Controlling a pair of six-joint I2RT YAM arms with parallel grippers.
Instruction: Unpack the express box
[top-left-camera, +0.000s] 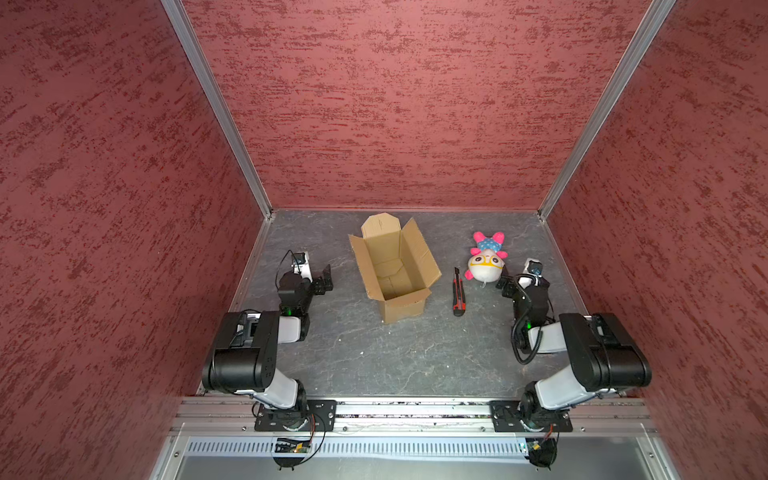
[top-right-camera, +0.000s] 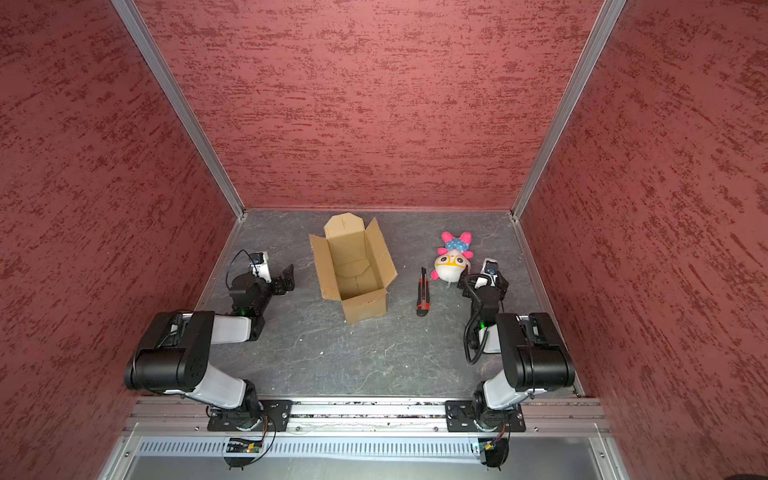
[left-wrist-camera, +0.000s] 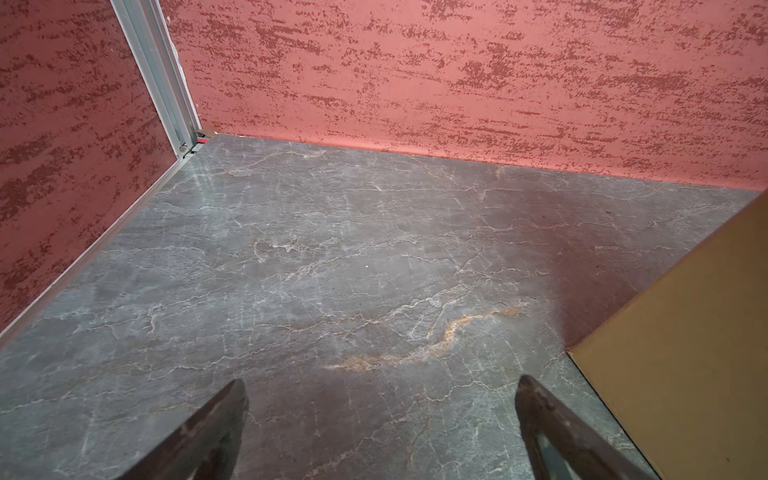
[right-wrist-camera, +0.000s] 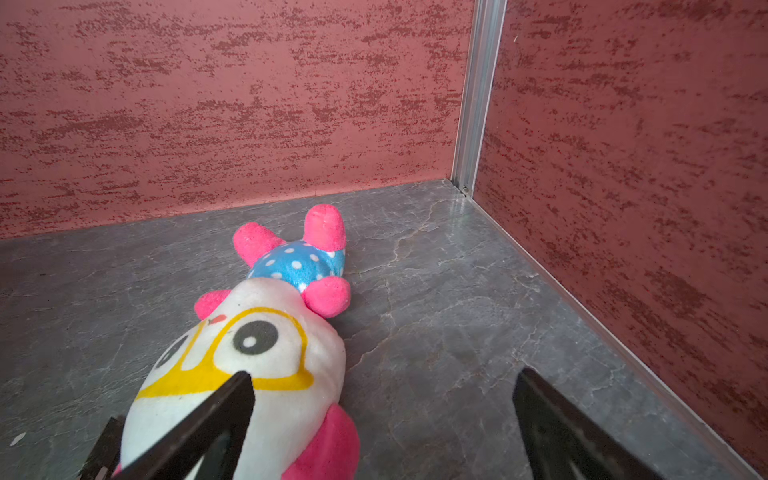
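Wide apart, my left jaws and right jaws grip nothing. The express box (top-left-camera: 395, 266) stands open on the tabletop (top-left-camera: 374, 357), seemingly empty; plush toy (top-left-camera: 486, 262) and knife (top-left-camera: 458, 293) lie outside it, so I judge unpacking done.

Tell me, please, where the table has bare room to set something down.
Bare: the front strip of table between the front rail and the express box; also the far-left corner beside it. Crowded: right of the box, where utility knife, plush toy and right arm cluster.

express box (top-right-camera: 353, 266) open; plush toy (top-right-camera: 452, 259) outside
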